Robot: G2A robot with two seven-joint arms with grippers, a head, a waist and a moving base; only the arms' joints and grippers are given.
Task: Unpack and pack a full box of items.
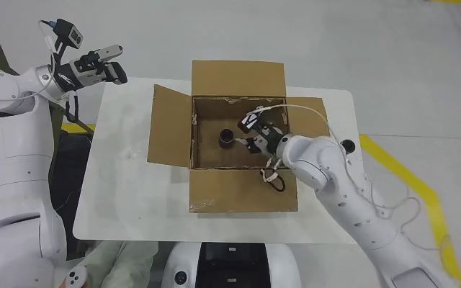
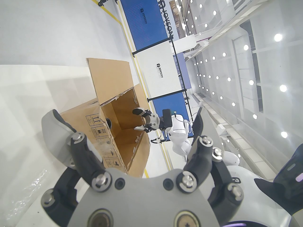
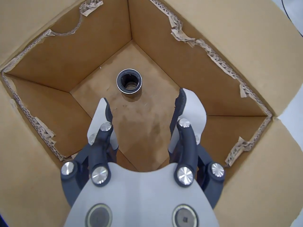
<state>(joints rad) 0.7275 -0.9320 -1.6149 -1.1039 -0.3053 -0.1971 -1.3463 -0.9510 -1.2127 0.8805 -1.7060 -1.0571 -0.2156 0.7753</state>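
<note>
Top view: cardboard box [image 1: 173, 137], four flaps folded open, mid-bench [image 1: 122, 194], toward far edge. Contents: one black cylinder [image 3: 129, 81], metal-rimmed, hollow, upright on box floor near wall on left arm's side; open end up, which likely eases a top grasp. Right jaws: apart, empty, inside box mouth just short of cylinder, apparently lined up for pick. Left jaws: apart, empty, held high beyond bench's far left corner, probably parked clear of box.

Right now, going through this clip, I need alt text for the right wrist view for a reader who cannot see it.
The right gripper hangs, jaws open, over the inside of an open cardboard box. One black hollow cylinder stands upright on its floor beyond the jaws, untouched; the box's top edges are torn.
</note>
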